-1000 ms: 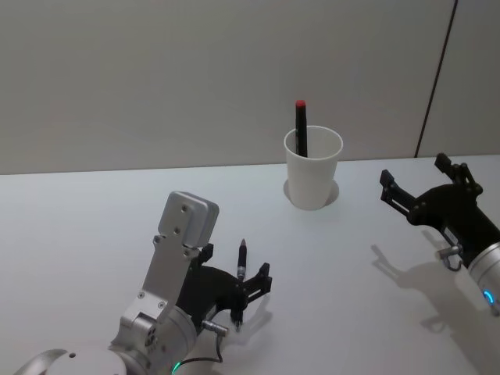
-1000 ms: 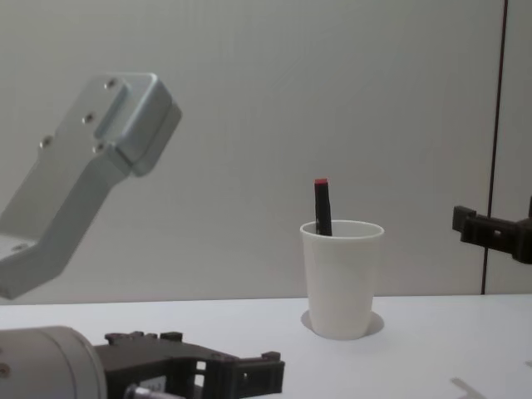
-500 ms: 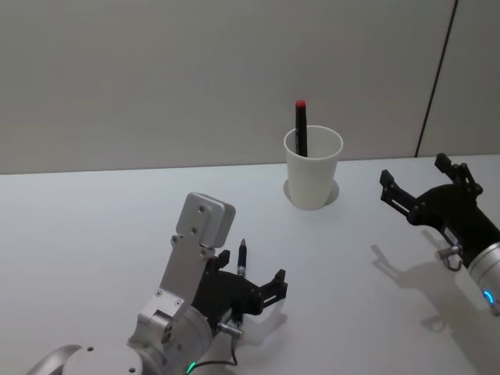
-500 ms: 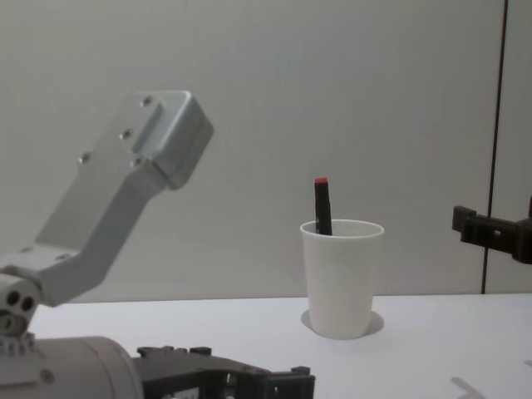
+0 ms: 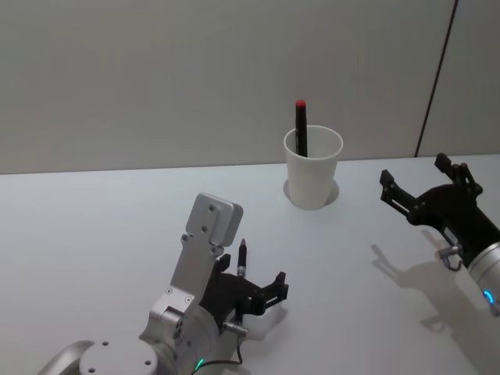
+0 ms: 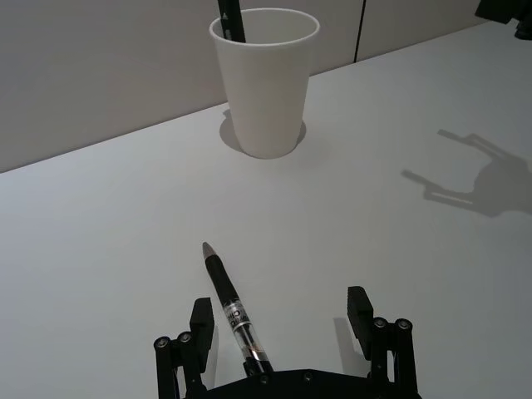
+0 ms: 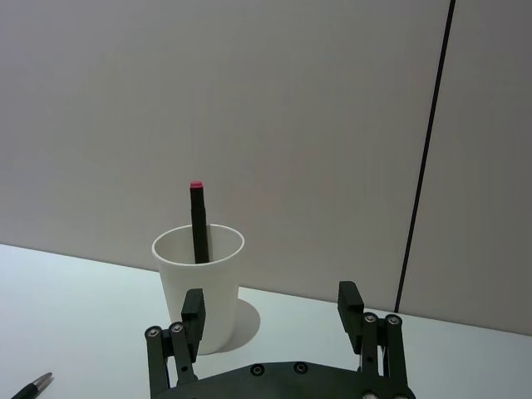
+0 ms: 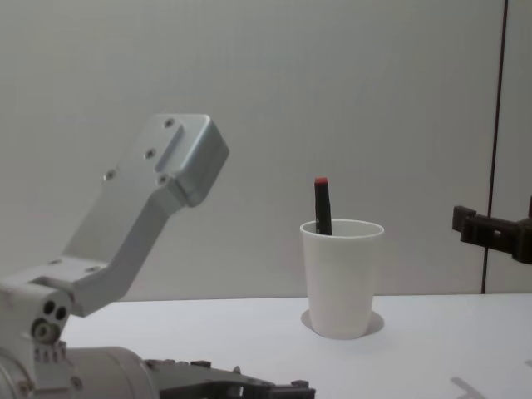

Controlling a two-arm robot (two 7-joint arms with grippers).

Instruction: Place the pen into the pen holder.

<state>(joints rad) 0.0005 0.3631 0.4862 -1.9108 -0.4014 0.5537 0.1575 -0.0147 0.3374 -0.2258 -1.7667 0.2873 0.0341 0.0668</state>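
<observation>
Lying between spread fingers of left tool (image 6: 279, 306), wrist-view clear: pen (image 6: 235, 312).

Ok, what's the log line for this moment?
left gripper: open, around pen lying on table | right gripper: open, idle | paper cup: holds red-tipped black pen

One loose pen (image 5: 241, 261), one probable pen (image 5: 301, 125), one cup (image 5: 313, 181).

Both arms out, jaws wide

My left gripper (image 6: 278, 306) sits low over the table (image 5: 94, 234) near its front edge, fingers spread, with the silver wrist link angled up behind it. My right gripper (image 5: 414, 170) hangs raised by the right edge, fingers apart.
</observation>
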